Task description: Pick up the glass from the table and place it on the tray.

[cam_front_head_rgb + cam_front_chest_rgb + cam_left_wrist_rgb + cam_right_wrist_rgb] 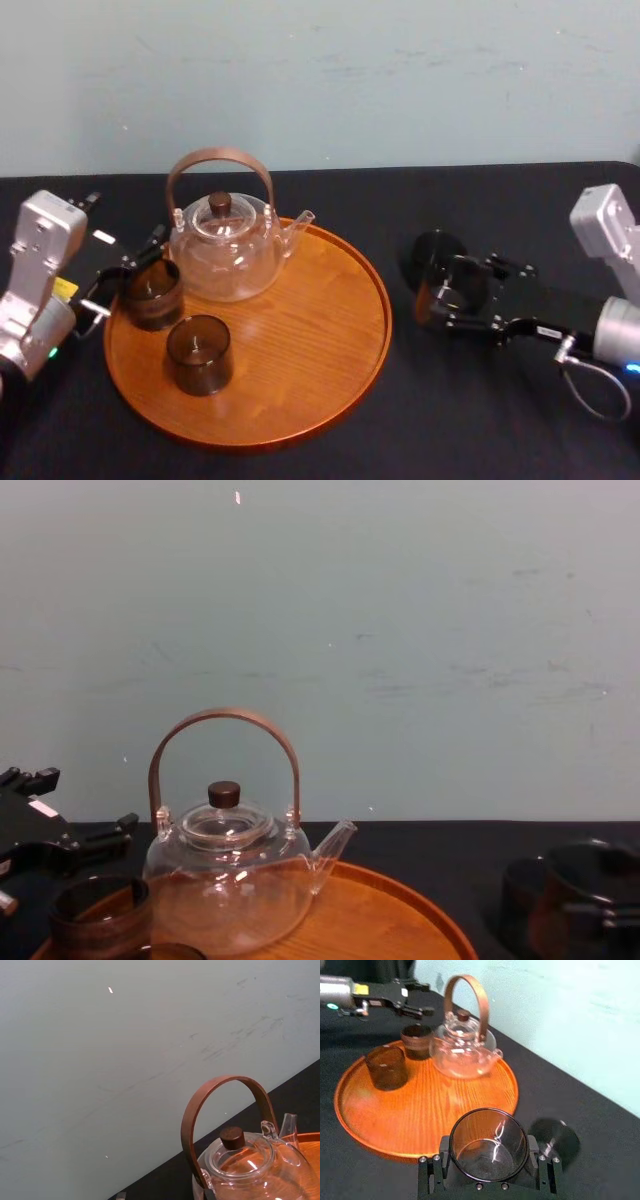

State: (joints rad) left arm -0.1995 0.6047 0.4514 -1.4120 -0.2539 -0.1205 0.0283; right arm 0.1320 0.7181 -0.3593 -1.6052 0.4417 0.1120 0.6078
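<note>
The right gripper [490,1172], its fingers clamped on the smoky glass tumbler [487,1140], holds it over the black worktop [600,1160] just beside the wooden tray [430,1110], so next comes moving over bare wood and lowering, while the left gripper [125,272] sits at the tray's left rim with its fingers spread.

Diffuse overhead light is filling all views: the pale wall [400,630] is reading bright and the black table [480,400] dim. Small white highlights are glinting on the glass teapot [225,250], and a soft sheen is lying across the wooden tray [300,320]. Another dark glass is standing just beside the held one. The head view is looking slightly soft and grainy.
</note>
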